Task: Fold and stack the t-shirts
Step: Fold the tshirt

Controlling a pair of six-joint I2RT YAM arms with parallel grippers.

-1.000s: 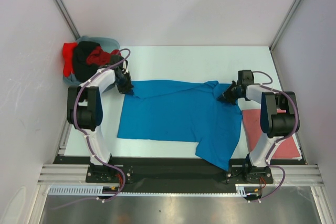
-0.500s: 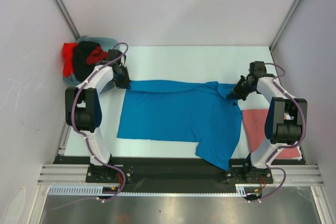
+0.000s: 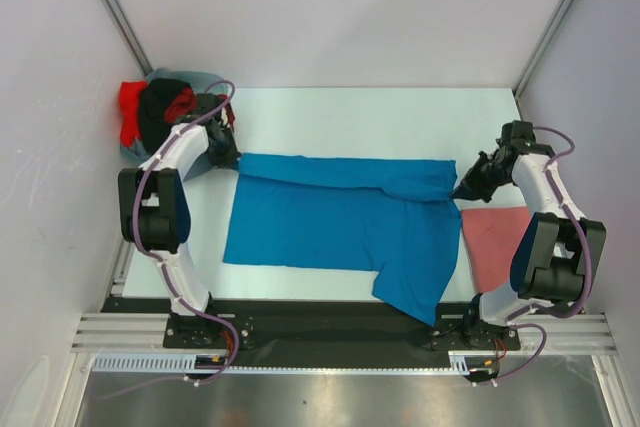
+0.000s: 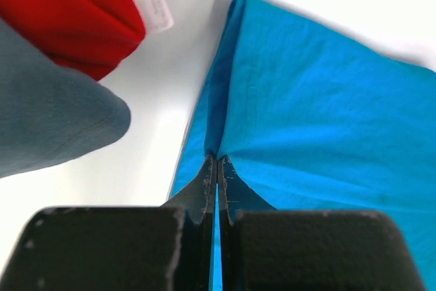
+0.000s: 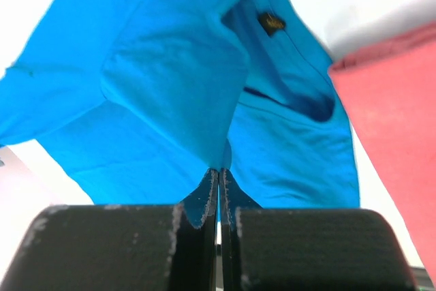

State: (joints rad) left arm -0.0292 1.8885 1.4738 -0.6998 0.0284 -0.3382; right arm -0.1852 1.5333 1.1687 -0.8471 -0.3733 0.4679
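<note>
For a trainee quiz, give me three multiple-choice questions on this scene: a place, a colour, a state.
1. Where is the heap of unfolded shirts? A) far right corner B) far left corner C) near edge
2. What colour is the spread shirt? A) black B) grey C) bright blue
3. How do the jaws of the right gripper stand? A) shut on the spread shirt B) wide open C) shut on nothing
Answers: B, the top view shows it there; C, plainly blue; A, blue cloth is pinched between them.

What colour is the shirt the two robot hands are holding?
Bright blue. The t-shirt shows best in the top external view.
</note>
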